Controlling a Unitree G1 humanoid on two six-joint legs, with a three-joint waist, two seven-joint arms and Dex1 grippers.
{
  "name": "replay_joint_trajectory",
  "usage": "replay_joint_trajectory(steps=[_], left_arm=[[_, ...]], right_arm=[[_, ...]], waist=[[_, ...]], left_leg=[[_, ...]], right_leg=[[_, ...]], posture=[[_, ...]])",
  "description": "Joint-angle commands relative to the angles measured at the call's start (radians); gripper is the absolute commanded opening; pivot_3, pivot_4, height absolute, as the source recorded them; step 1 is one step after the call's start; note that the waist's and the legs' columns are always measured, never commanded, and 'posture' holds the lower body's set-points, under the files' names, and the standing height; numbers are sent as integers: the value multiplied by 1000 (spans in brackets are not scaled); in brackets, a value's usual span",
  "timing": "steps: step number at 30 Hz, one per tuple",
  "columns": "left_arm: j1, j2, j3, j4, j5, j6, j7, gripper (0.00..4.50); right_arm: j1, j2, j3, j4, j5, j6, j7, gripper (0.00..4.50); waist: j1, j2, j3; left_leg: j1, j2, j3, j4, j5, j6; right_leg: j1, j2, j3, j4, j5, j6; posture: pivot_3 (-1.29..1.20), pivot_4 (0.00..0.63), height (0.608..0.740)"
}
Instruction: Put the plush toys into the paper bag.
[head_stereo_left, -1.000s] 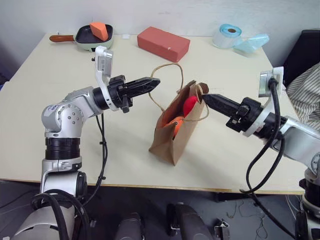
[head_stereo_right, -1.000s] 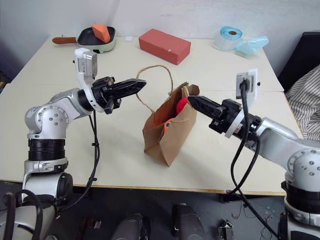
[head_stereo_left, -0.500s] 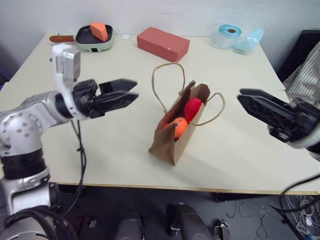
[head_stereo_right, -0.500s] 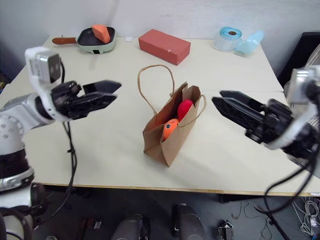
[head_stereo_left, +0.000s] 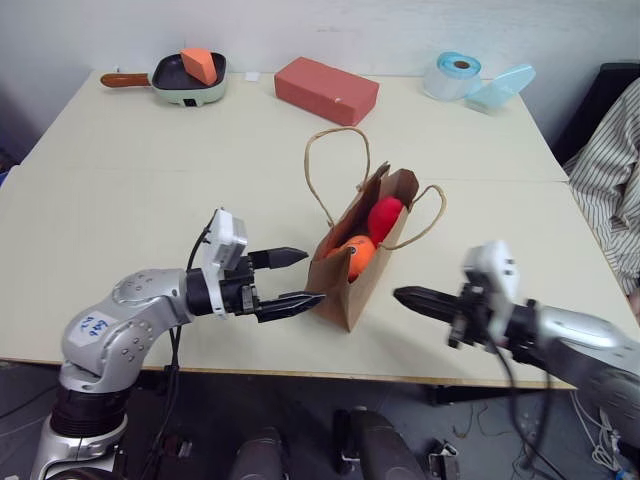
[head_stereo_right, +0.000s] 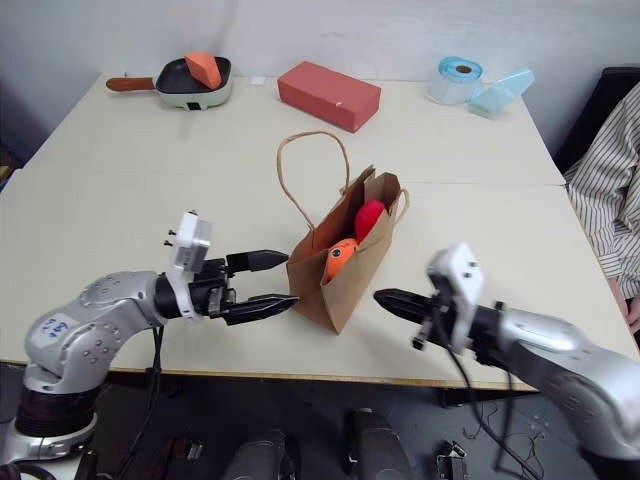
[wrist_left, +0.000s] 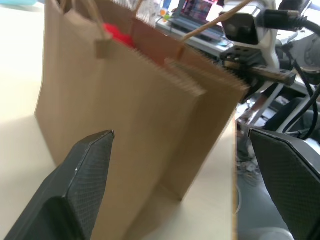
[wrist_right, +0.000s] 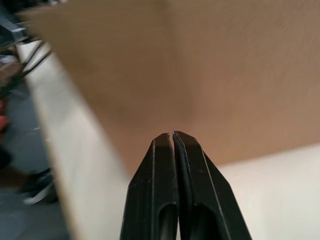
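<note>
Item: our left gripper (head_stereo_left: 292, 279), released, jaws spread, at the paper bag's (head_stereo_left: 352, 275) nine o'clock. Bag upright, mid-table, holding both plush toys (head_stereo_left: 372, 231). Right gripper (head_stereo_left: 403, 296), clenched, empty, at four o'clock. Risk, we judged: either tip nudging it over.

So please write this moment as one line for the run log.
toys: orange fish and red toy in paper bag | left gripper: open, beside bag | right gripper: shut, empty
</note>
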Motion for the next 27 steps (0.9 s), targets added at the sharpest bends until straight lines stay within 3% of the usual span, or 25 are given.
replay_joint_trajectory(steps=[1, 7, 15, 27], left_arm=[[-22, -19, -46, 55, 84, -107, -19, 4500], [-23, -76, -84, 77, 136, -169, -4, 4500], [-45, -159, -127, 112, 199, -219, 25, 4500], [13, -99, -71, 25, 147, -183, -3, 4500]], right_arm=[[-43, 51, 79, 58, -135, -62, -1, 56], [-79, 158, 123, 88, -204, -52, -3, 56], [-99, 213, 136, 134, -289, -61, 12, 56], [-160, 250, 90, 110, -291, -49, 65, 56]], waist=[[2, 0, 0], [0, 0, 0], [-2, 0, 0], [-2, 0, 0]], left_leg=[[0, 0, 0, 0, 0, 0], [-1, 0, 0, 0, 0, 2], [0, 0, 0, 1, 0, 2], [0, 0, 0, 2, 0, 2]], right_leg=[[0, 0, 0, 0, 0, 0], [-1, -1, 0, -1, 0, 0], [0, -2, 0, 3, 0, 0], [-1, -2, 0, 4, 0, 0]], posture=[[0, 150, 740], [0, 150, 740], [0, 150, 740], [0, 150, 740]])
